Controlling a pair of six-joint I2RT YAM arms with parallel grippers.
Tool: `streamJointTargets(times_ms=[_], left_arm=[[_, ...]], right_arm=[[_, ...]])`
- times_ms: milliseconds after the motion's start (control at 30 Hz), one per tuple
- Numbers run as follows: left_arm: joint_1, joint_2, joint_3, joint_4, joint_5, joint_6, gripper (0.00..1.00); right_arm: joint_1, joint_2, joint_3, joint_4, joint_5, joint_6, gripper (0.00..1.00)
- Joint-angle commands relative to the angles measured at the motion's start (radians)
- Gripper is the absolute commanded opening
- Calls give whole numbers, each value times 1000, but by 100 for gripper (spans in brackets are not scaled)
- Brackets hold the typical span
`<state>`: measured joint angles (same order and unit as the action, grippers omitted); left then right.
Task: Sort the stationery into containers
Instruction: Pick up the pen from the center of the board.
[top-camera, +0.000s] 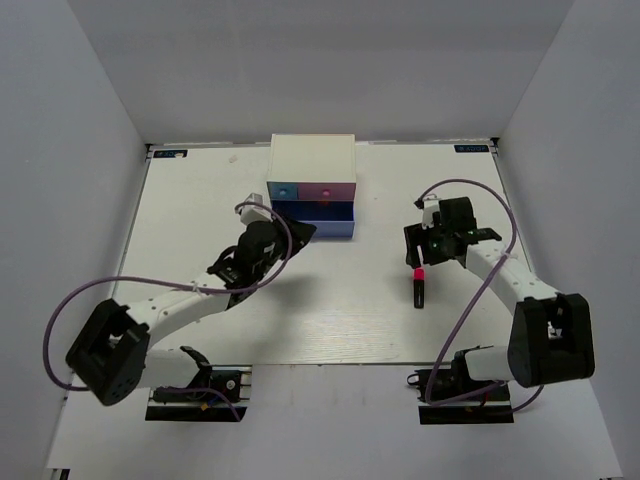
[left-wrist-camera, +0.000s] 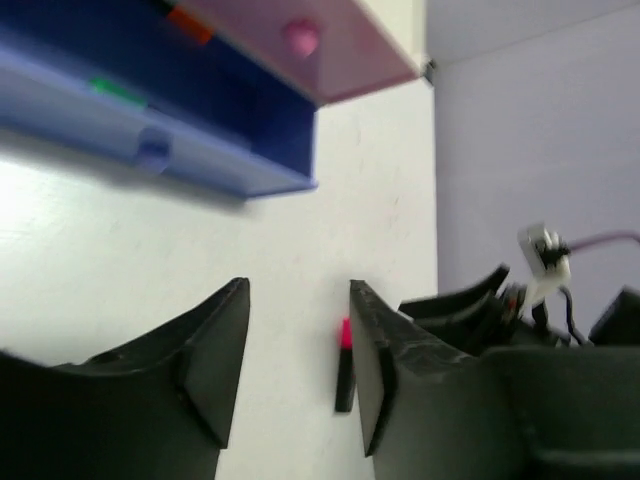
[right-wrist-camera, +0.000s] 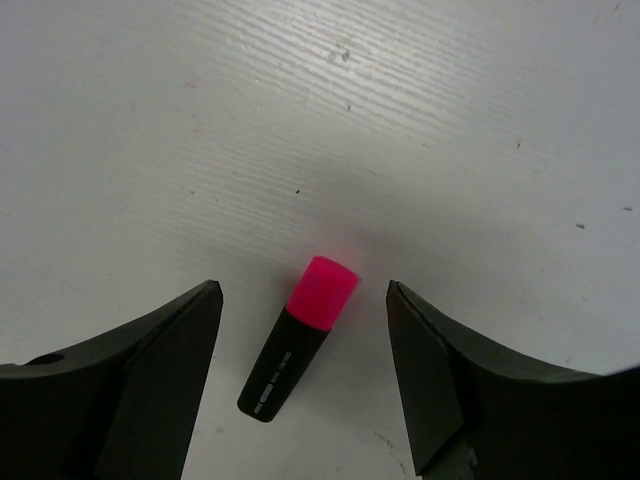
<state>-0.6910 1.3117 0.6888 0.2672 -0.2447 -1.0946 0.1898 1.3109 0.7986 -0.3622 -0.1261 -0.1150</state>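
The white drawer chest (top-camera: 312, 160) stands at the back middle. Its blue drawer (top-camera: 318, 218) is pulled open; its pink drawer (top-camera: 335, 189) is closed. In the left wrist view the blue drawer (left-wrist-camera: 200, 150) holds a green end (left-wrist-camera: 118, 92) and an orange end (left-wrist-camera: 190, 25). The pink-ended black marker (top-camera: 419, 286) lies on the table. My right gripper (top-camera: 420, 258) is open just above it, and the marker (right-wrist-camera: 298, 340) lies between the fingers. My left gripper (top-camera: 298, 232) is open and empty beside the blue drawer. The pink tube and the conical piece are out of view.
The white table (top-camera: 330, 310) has grey walls on three sides. The right arm (left-wrist-camera: 520, 300) and the pink marker (left-wrist-camera: 345, 365) show past my left fingers (left-wrist-camera: 215, 350). Purple cables loop off both arms.
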Motion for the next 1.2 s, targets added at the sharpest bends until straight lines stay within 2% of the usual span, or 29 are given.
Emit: streamJointTargets(times_ms=[0, 100, 200, 467, 633, 700, 833, 867, 1000, 1167], left_arm=[[-2, -145, -87, -106, 30, 79, 56], [-2, -232, -143, -190, -8, 79, 70], [-12, -328, -184, -259, -45, 79, 77], [-12, -443, -256, -318, -77, 61, 77], [-12, -462, -265, -336, -96, 61, 77], [-12, -473, -265, -348, -105, 61, 77], [-12, -500, -276, -370, -105, 61, 77], [-12, -500, -285, -370, -105, 52, 77], [-12, -509, -285, -379, -105, 52, 77], [-12, -509, -285, -379, -94, 42, 77]], right_arm=[[0, 63, 68, -122, 5, 6, 74], [2, 117, 88, -187, 17, 17, 74], [3, 139, 85, -218, 25, 24, 74], [11, 220, 109, -262, 69, 51, 75], [40, 271, 117, -239, 120, 49, 68], [51, 292, 116, -230, 150, 51, 61], [59, 271, 103, -216, 163, 43, 38], [63, 265, 102, -207, 157, 37, 28], [62, 188, 100, -155, 63, 0, 10], [62, 56, 149, -72, -228, -127, 8]])
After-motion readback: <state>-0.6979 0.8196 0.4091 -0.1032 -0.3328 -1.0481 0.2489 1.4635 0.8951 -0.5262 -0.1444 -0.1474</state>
